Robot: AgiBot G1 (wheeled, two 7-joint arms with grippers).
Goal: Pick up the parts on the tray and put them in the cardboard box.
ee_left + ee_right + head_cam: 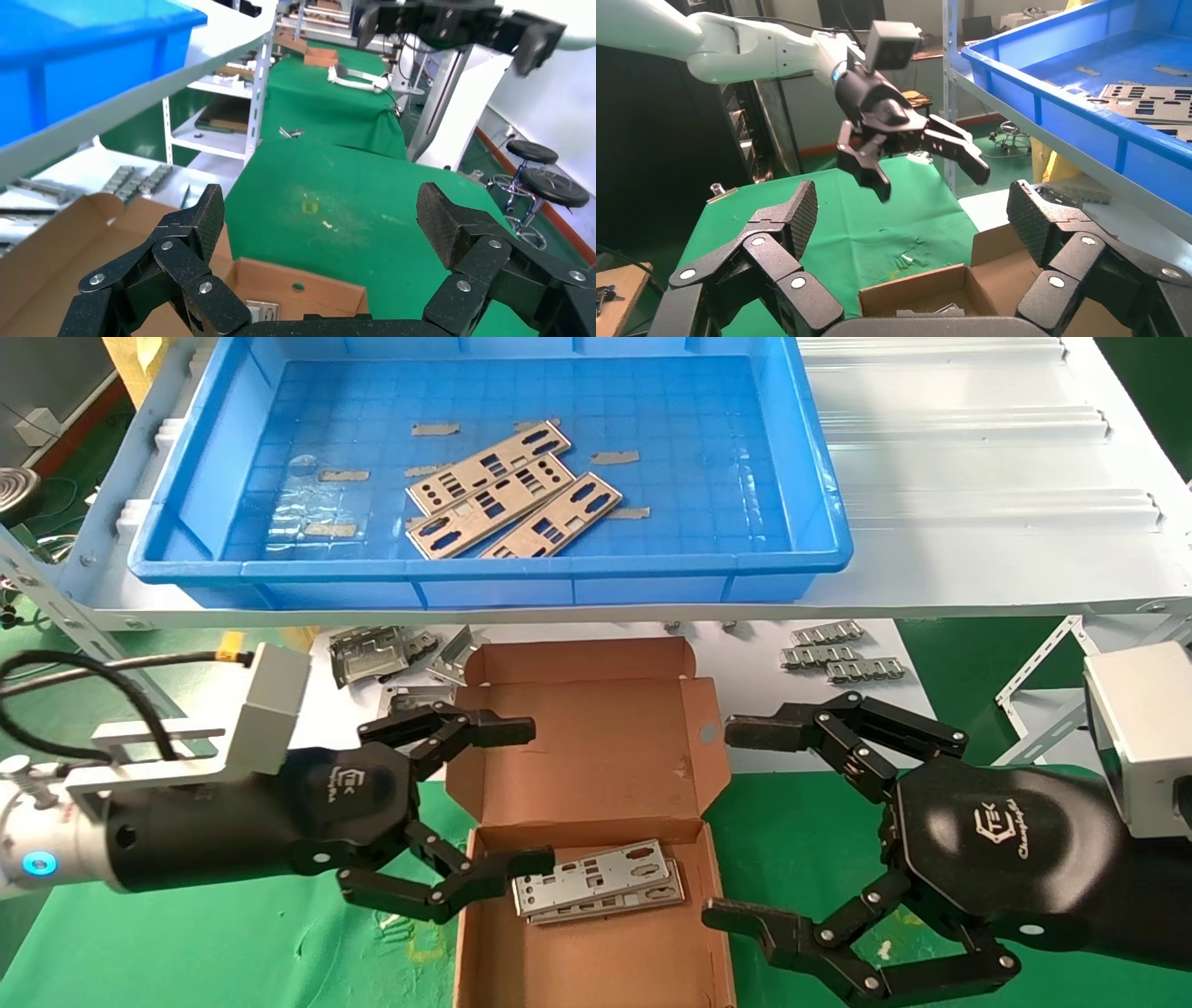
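Note:
Three silvery punched plates (507,494) lie side by side in the middle of the blue tray (186,565) on the raised shelf. Two more plates (601,880) lie stacked inside the open cardboard box (596,775) below it. My left gripper (521,798) is open and empty at the box's left wall; it also shows in the right wrist view (933,175). My right gripper (736,822) is open and empty at the box's right side. The tray and its plates also show in the right wrist view (1151,98). The box's flap with a round hole shows in the left wrist view (299,286).
Bent grey metal frames (372,654) lie on the white surface left of the box lid. Short toothed strips (838,654) lie to the right of it. Small tape-like scraps (435,429) lie on the tray floor. Green cloth (233,943) covers the table around the box.

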